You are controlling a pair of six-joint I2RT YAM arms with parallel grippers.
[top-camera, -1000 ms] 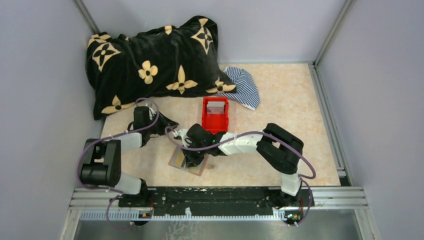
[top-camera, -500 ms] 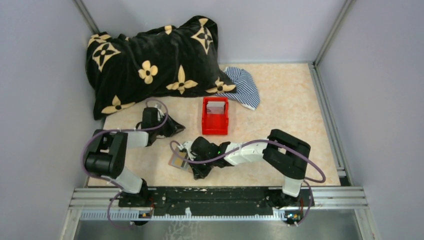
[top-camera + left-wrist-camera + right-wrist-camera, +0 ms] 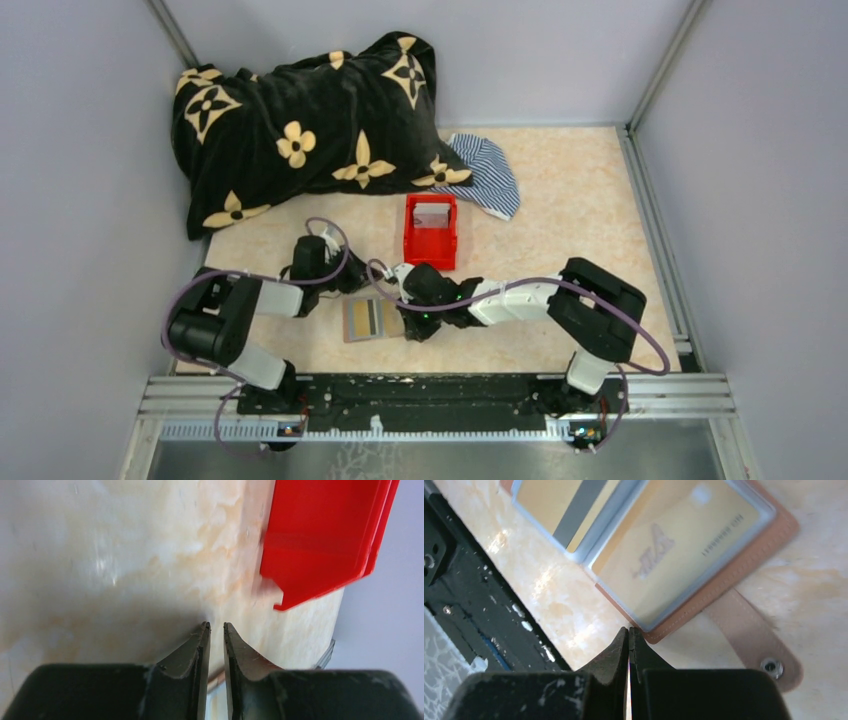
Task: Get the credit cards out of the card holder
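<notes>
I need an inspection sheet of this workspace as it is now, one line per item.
Surface: marbled beige table, no spills seen.
Job's things: card holder lies open; tan cards sit in its pockets, none seen outside.
Clutter: red bin, flowered black cushion, striped cloth.
Grippers: left gripper nearly shut, empty, beside the bin; right gripper shut, empty, at the holder's edge.
Cables: purple cables loop along both arms.
Surroundings: grey walls, metal frame.

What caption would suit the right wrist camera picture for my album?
Closed right end effector poised just off the corner of the open card holder, tan credit cards showing in its clear pockets.
</notes>
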